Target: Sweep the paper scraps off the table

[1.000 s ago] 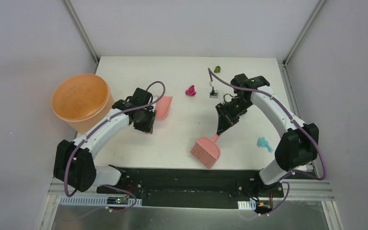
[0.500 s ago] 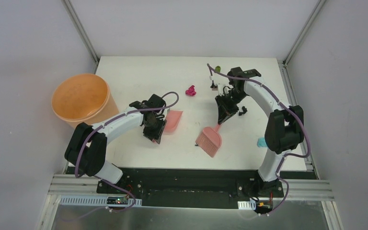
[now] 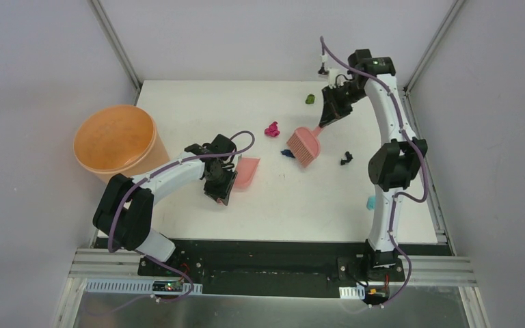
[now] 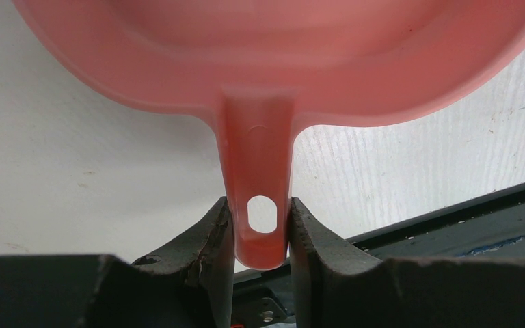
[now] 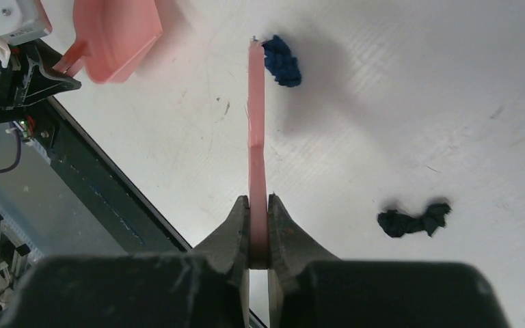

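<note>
Dustpan (image 4: 280,55) is being clamped by left gripper (image 4: 260,225). Brush (image 3: 305,145), right of dustpan, is being pinched by right gripper (image 5: 258,225); blue scrap (image 5: 281,61) is lying between.

Your left arm (image 3: 167,171) lies bent across the centre-left of the top view, and your left gripper (image 3: 227,179) is pinched tight on the dustpan (image 4: 280,61) handle. Your right arm (image 3: 391,126) reaches to the upper right. Your right gripper (image 3: 329,117) points down-left, jaws clamped on the brush (image 5: 256,102) handle.
</note>
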Tool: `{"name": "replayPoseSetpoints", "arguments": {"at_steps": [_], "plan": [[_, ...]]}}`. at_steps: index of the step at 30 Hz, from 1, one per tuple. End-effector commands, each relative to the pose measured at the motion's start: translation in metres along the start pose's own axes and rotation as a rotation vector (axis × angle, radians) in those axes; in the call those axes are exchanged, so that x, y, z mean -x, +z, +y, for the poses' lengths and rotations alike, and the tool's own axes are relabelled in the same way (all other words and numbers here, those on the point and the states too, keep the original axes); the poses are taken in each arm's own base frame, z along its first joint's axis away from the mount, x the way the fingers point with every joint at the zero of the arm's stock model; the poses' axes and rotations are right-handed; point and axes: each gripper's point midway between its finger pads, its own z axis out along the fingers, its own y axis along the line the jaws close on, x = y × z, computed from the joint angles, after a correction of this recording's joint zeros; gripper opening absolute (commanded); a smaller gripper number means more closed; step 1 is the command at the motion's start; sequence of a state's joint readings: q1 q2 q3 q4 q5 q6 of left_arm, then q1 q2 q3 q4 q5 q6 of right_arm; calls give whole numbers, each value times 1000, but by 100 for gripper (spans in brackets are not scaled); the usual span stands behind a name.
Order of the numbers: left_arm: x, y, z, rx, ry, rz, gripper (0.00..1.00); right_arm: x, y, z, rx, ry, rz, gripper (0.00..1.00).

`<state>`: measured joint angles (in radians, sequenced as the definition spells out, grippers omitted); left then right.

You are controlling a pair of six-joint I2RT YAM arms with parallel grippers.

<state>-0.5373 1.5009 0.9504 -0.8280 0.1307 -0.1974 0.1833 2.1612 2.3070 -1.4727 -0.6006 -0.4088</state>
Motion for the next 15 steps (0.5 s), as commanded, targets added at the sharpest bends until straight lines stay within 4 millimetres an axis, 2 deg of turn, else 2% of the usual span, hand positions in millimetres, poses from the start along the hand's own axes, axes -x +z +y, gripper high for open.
{"name": "replayPoseSetpoints", "arguments": {"at_steps": [1, 7, 12, 14, 15], "plan": [[11, -7, -6, -20, 12, -46, 4, 13, -46, -8, -60, -76, -93, 0], [12, -8, -8, -30, 27, -36, 5, 71, -93, -93, -564, -326, -239, 0], [11, -10, -8, -28, 31, -33, 5, 129, -133, -152, -952, -489, -366, 0], [10, -10, -8, -31, 32, -31, 5, 146, -138, -169, -1044, -515, -388, 0], [11, -10, -8, -33, 33, -32, 5, 153, -134, -179, -1071, -525, -384, 0]]}}
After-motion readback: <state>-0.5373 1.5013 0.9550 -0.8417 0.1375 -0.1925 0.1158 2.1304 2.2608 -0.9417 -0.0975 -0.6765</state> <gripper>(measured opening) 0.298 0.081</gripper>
